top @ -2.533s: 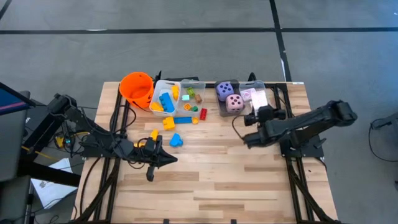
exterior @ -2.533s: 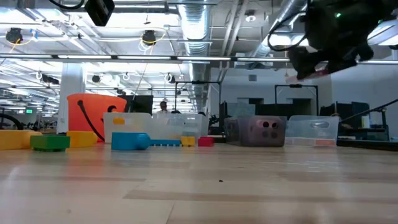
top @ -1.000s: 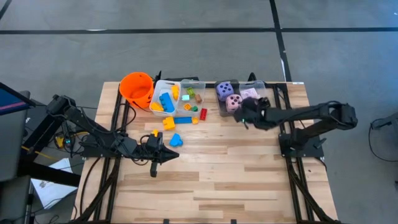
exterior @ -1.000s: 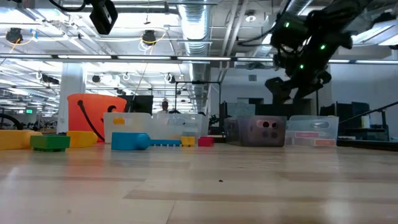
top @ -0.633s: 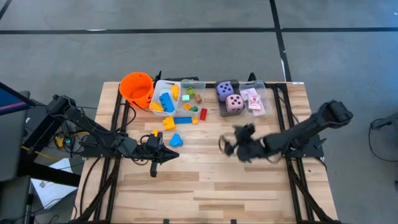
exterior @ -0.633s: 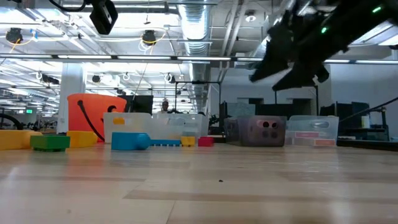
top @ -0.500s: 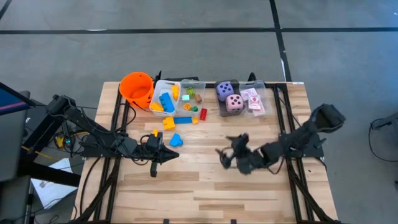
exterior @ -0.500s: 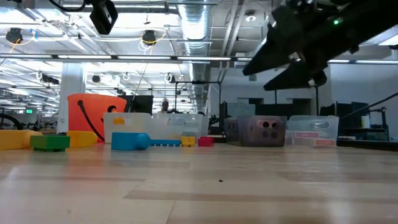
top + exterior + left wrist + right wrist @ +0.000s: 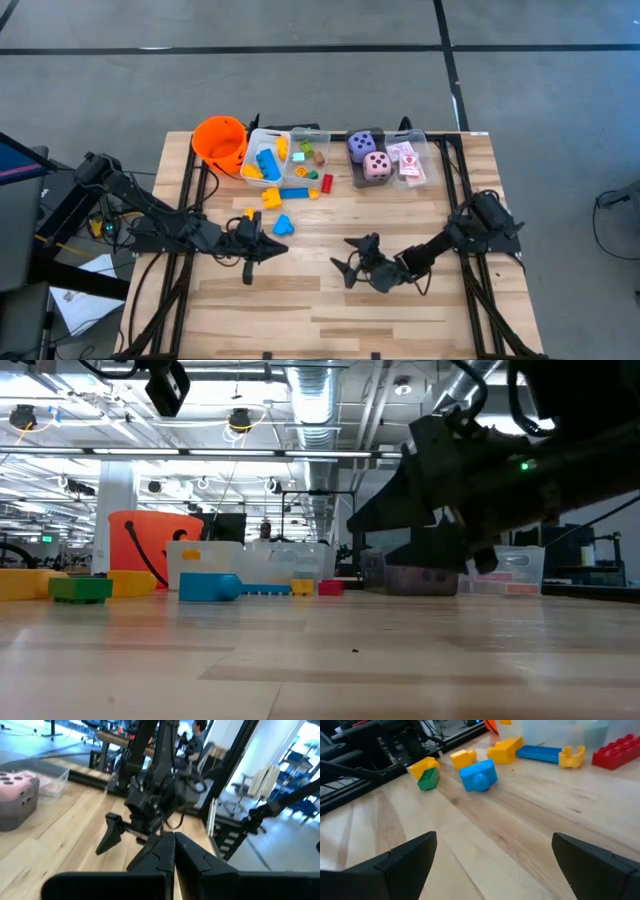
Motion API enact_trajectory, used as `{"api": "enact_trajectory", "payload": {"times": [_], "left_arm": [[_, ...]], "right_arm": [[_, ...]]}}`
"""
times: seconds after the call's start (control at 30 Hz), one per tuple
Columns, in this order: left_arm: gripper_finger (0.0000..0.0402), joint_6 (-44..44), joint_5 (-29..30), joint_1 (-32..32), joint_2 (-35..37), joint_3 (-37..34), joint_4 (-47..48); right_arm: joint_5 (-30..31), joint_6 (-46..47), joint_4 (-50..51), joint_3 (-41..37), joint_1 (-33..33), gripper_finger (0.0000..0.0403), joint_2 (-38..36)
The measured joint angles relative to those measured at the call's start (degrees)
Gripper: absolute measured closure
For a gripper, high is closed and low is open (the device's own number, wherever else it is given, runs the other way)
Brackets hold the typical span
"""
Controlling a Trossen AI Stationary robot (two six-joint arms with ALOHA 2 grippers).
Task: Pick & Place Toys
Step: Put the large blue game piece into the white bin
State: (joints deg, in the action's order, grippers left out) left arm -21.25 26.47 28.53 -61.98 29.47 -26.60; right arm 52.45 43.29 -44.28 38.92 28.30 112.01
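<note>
Right gripper (image 9: 352, 262) sits low over the bare middle of the table (image 9: 330, 320), jaws spread wide and holding nothing, pointed toward nine o'clock at the loose blocks. Left gripper (image 9: 262, 250) waits just off to nine o'clock of it, jaws pressed together, empty. The toys: a blue block (image 9: 478, 775) lies nearest along the right gripper's line, with a yellow-and-green block (image 9: 425, 772) beside it and more yellow blocks (image 9: 504, 749), a flat blue piece (image 9: 539, 753) and a red block (image 9: 616, 751) strung out toward twelve o'clock by the clear bins (image 9: 285, 135); the purple die (image 9: 362, 144) and pink die (image 9: 377, 165) are in a bin at one o'clock, with cards (image 9: 408, 158) next to them. Now the risks, as I read it. The two arms are close, so a reach for the blue block could clip the left arm parked right by it. Those blocks are small, hard and lie near one another, so wide jaws coming in low may shove one aside or catch two at once. A shallow approach could scrape fingertips on the wood. Any knocked block could skid toward the orange bucket (image 9: 220, 142) or under the left arm.
</note>
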Motion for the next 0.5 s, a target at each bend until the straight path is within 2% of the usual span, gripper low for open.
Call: {"api": "enact_trajectory", "payload": {"times": [0.23,0.37,0.5], "left_arm": [[0.0402,0.0,0.8,-0.1,-1.0,0.0,10.1],[0.0402,-1.7,2.9,-0.8,-4.1,0.0,14.8],[0.0401,-3.6,3.4,-2.4,-9.1,0.0,14.6]], "right_arm": [[-2.7,-1.4,-1.7,0.5,-1.8,0.0015,0.9],[-2.9,-4.0,-1.6,1.7,-1.8,0.0015,0.9],[-3.1,-5.9,-1.2,2.0,-1.3,0.0015,0.9]]}}
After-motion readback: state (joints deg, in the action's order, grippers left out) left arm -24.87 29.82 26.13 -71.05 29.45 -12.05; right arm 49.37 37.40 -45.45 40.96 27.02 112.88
